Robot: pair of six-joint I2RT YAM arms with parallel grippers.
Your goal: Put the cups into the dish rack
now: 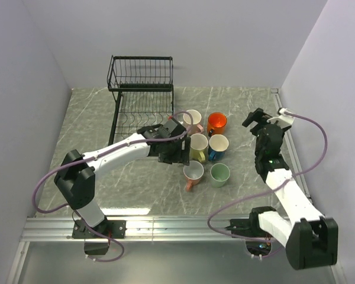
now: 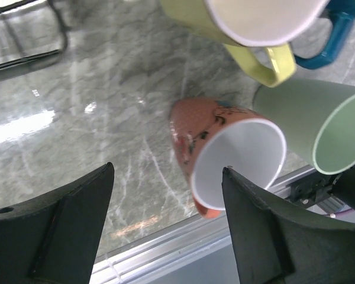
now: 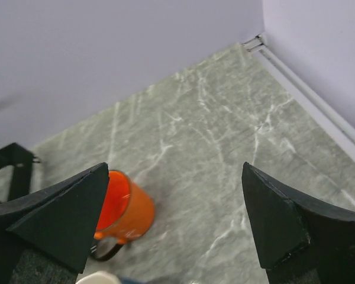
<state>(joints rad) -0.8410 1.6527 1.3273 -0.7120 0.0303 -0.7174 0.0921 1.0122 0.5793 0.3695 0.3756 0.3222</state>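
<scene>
- My left gripper [image 2: 165, 177] stood wide and held nothing, with 1 jaw on either side of the wall of the pink cup [image 2: 225, 155] at lower centre of its wrist frame. I could not tell whether the right jaw touched it.
- All 6 cups [image 1: 199, 142] sat on the table [image 1: 94, 118] mid-frame in the top view, just right of the dish rack [image 1: 143, 94]. None were loaded.
- I judged the cup stiff, glazed, slippery, chippable and fairly light. It was best pinched across its wall near the rim, clear of the green cup [image 2: 307, 118] beside it.
- My right gripper [image 3: 174, 177] hung wide and empty, with the orange cup [image 3: 130, 207] at lower left of its frame.
</scene>
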